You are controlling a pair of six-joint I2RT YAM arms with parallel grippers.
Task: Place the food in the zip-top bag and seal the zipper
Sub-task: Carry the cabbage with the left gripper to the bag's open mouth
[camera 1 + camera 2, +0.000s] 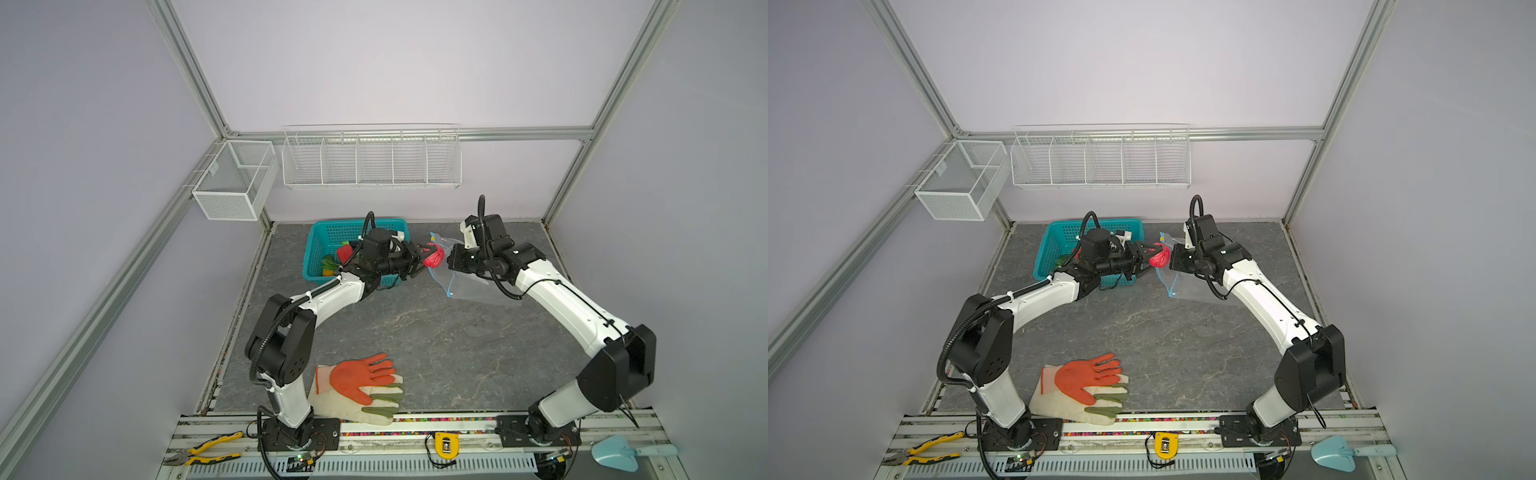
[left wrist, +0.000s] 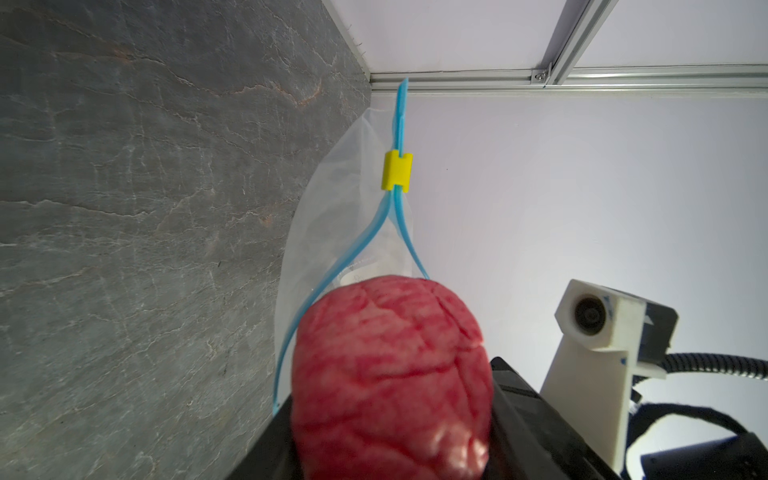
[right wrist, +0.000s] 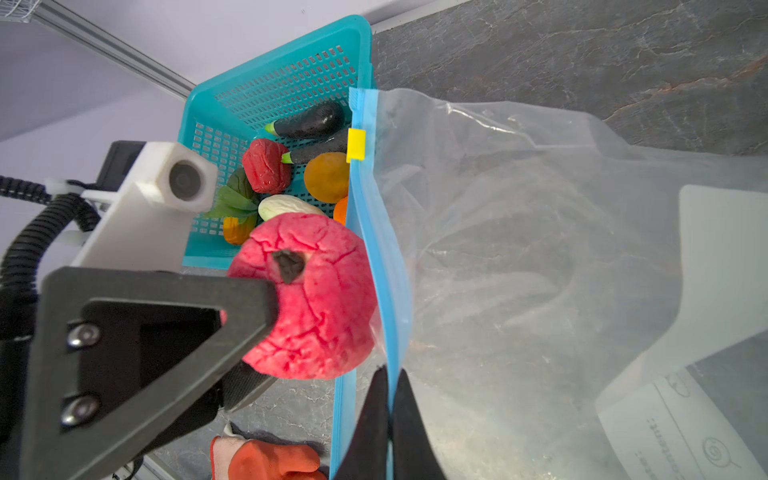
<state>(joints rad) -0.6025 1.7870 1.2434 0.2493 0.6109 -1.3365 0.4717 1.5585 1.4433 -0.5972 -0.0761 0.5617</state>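
A: Where is the red toy apple (image 3: 311, 299) sitting?
B: The left fingers (image 3: 166, 299) are pinching it, holding it right at the mouth of the zip-top bag (image 3: 519, 249).
A: And the mouth?
B: The right fingers (image 3: 409, 432) are pressing together on the blue zipper (image 3: 380, 249), lifting that edge. Its two tracks are parting past the yellow slider (image 2: 397, 171), straddling the apple.
A: So the opening is lying straight ahead, toward the right arm?
B: Yes, with the zipper running crosswise to the push. Other food is lying in the teal basket (image 3: 270, 83).
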